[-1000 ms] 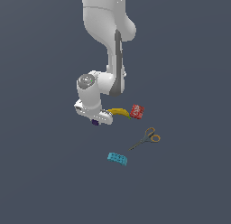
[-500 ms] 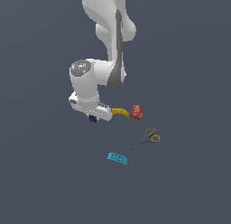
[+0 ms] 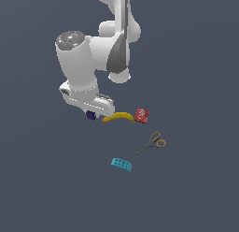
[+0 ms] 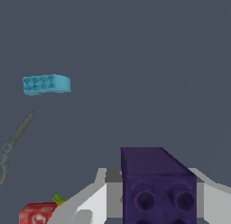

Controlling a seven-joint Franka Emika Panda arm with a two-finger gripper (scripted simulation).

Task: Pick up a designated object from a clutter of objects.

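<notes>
The dark purple block (image 3: 91, 115) is held between the fingers of my gripper (image 3: 92, 113), which is shut on it, just to the exterior view's left of the yellow banana (image 3: 118, 117). In the wrist view the block (image 4: 155, 184) fills the space between the two white fingers (image 4: 90, 203), with its round holes facing the camera. The rest of the clutter lies on the grey floor: the red patterned block (image 3: 142, 115), the grey scissors with orange handles (image 3: 151, 143) and the cyan studded brick (image 3: 122, 164).
The wrist view also shows the cyan brick (image 4: 46, 83), the scissor blades (image 4: 16, 135), the red block (image 4: 38, 214) and the banana's green tip (image 4: 57, 199). The white arm (image 3: 93, 62) stands over the banana's end.
The gripper has risen and drifted toward the exterior view's left, carrying the purple block with it. The other objects have not moved.
</notes>
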